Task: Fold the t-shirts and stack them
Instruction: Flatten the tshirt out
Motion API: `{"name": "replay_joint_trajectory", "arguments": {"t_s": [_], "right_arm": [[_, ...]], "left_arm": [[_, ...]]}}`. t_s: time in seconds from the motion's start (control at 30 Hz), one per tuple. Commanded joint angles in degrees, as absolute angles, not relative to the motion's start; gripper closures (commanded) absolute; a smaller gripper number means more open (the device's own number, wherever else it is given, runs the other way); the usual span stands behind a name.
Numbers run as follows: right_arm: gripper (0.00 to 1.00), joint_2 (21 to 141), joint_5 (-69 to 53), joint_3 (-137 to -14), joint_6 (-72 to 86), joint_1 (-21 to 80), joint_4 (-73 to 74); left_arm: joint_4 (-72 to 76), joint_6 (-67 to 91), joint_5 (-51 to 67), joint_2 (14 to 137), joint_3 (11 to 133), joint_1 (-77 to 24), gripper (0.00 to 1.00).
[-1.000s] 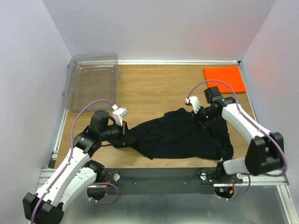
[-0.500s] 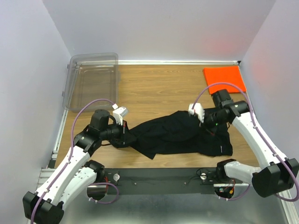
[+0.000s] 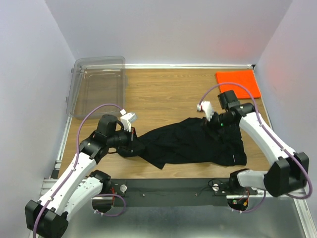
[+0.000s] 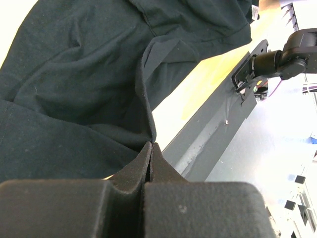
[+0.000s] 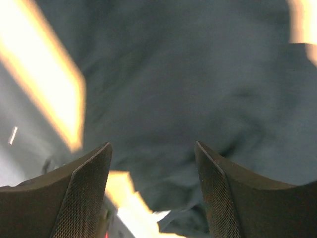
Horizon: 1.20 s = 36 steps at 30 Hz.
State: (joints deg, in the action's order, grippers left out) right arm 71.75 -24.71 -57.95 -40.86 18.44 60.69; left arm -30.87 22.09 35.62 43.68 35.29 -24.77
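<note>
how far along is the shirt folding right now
Done: the orange t-shirt lies folded flat at the far right corner of the table. In hand: the black t-shirt is spread rumpled near the front edge; the left gripper is shut on its left edge, the right gripper open over its right side. Left: fold the black one and stack the two.

The black shirt [image 3: 198, 144] and orange shirt [image 3: 238, 83] are matt cloth; the table [image 3: 163, 94] is smooth wood-grain; the bin [image 3: 122, 84] is glossy clear plastic.
</note>
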Motion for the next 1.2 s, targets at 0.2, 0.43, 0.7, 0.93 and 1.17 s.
{"name": "replay_joint_trajectory", "arguments": {"t_s": [0.2, 0.43, 0.7, 0.93, 1.17], "right_arm": [[0.31, 87.6, -15.0, -62.1, -13.1, 13.9, 37.7], [0.35, 94.1, -14.9, -62.8, -12.2, 13.0, 34.9], [0.43, 101.4, -19.9, -63.2, -11.8, 12.7, 34.2], [0.48, 97.8, -23.1, -62.6, -12.8, 12.7, 33.6], [0.58, 96.9, -24.4, -62.7, -12.0, 12.6, 33.0]], "left_arm": [[-31.6, 21.4, 35.7, 42.3, 36.6, -24.9, 1.0], [-30.9, 21.4, 35.8, 41.4, 35.4, -24.9, 1.0], [-30.8, 21.6, 35.8, 40.3, 35.0, -24.9, 1.0], [-30.7, 21.7, 35.8, 40.1, 34.3, -24.9, 1.0], [-30.4, 21.5, 35.8, 40.5, 34.6, -24.9, 1.0]]}}
